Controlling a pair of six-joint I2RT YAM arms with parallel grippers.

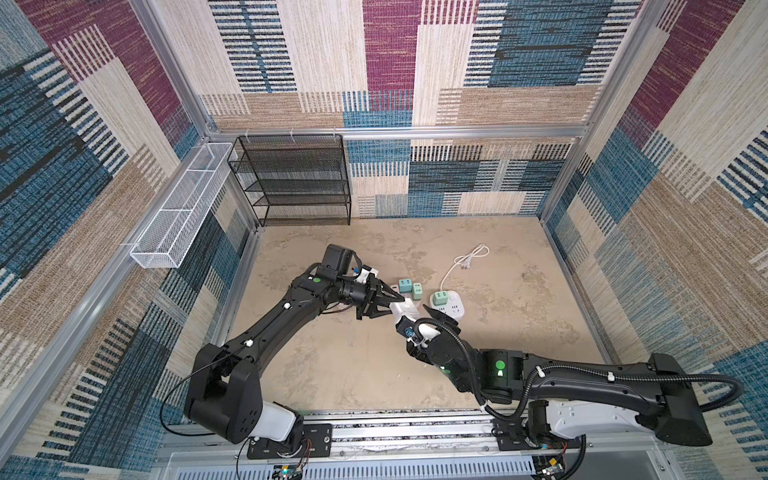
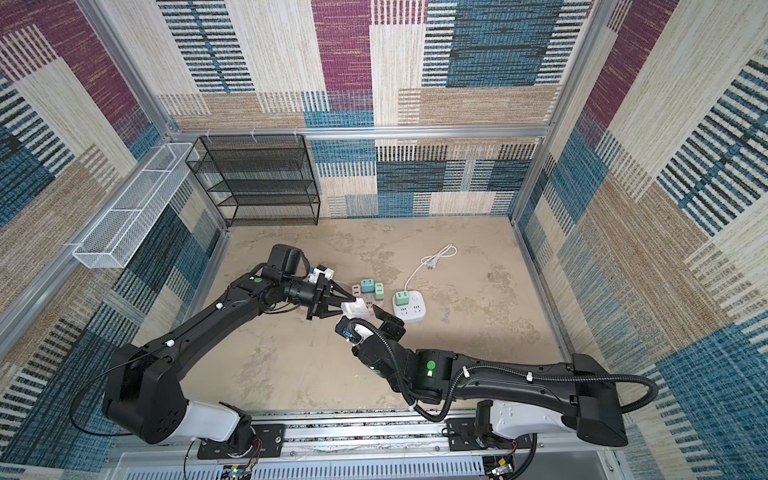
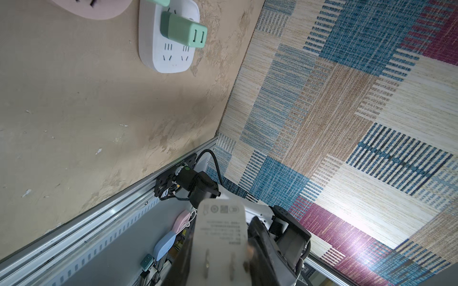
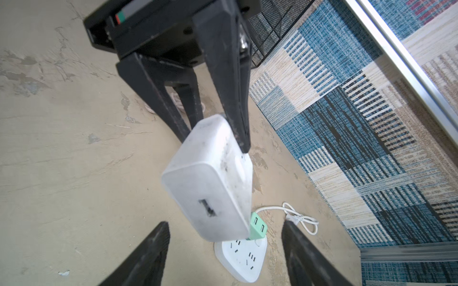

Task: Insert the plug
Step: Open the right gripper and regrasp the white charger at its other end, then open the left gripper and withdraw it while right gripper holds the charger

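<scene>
Jaws of the left gripper pinch the white plug by its broad sides and hold it off the table, near the pink strip. Its port end is turned toward the right gripper and its prong face back toward the left wrist. The right gripper's jaws stand spread to either side of that port end without touching it, so a handover looks nearest. Further right lies the white power strip, a green charger filling one socket and the nearer sockets free.
</scene>
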